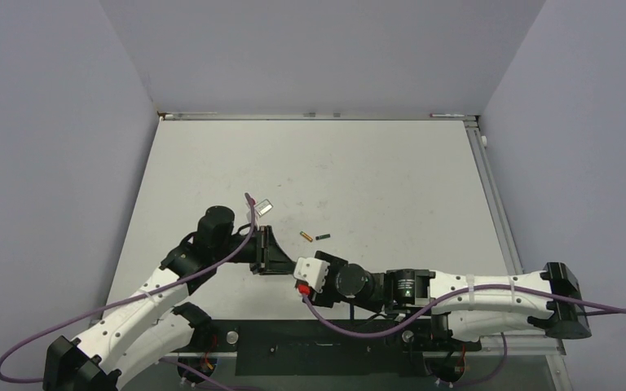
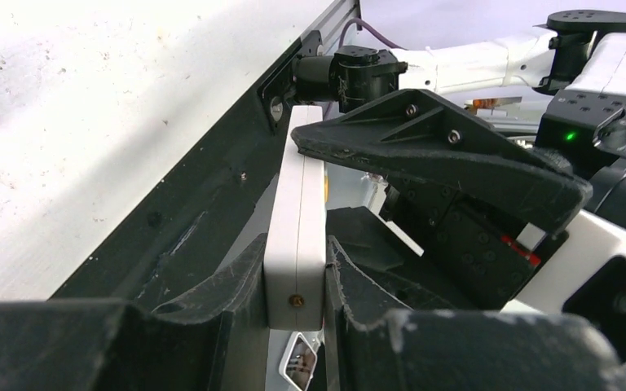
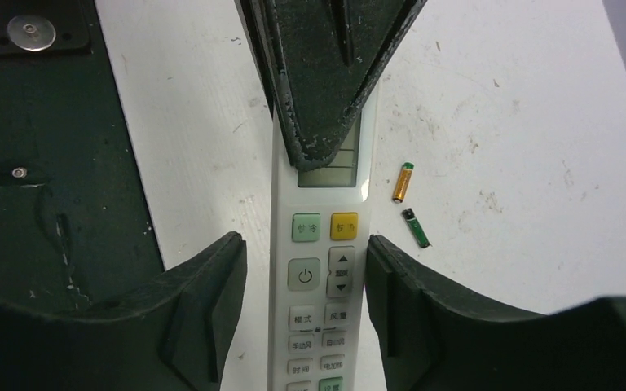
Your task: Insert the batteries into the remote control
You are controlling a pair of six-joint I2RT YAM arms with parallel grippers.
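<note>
White remote; 1 yellow-gold battery, 1 seemingly dark-green battery.

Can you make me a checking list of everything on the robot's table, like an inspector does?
Surface: white table, scuffed and speckled.
Job's things: remote control, buttons facing the right wrist camera; yellow battery and dark green battery lie loose on the table beside it, not loaded.
Clutter: none seen.
End effectors: left end effector shut on the remote control; right end effector open, one finger on each side of it.
Cables: purple cable loops off the right arm, another off the left.
Surroundings: plain lilac-grey walls; nothing else seen.
</note>
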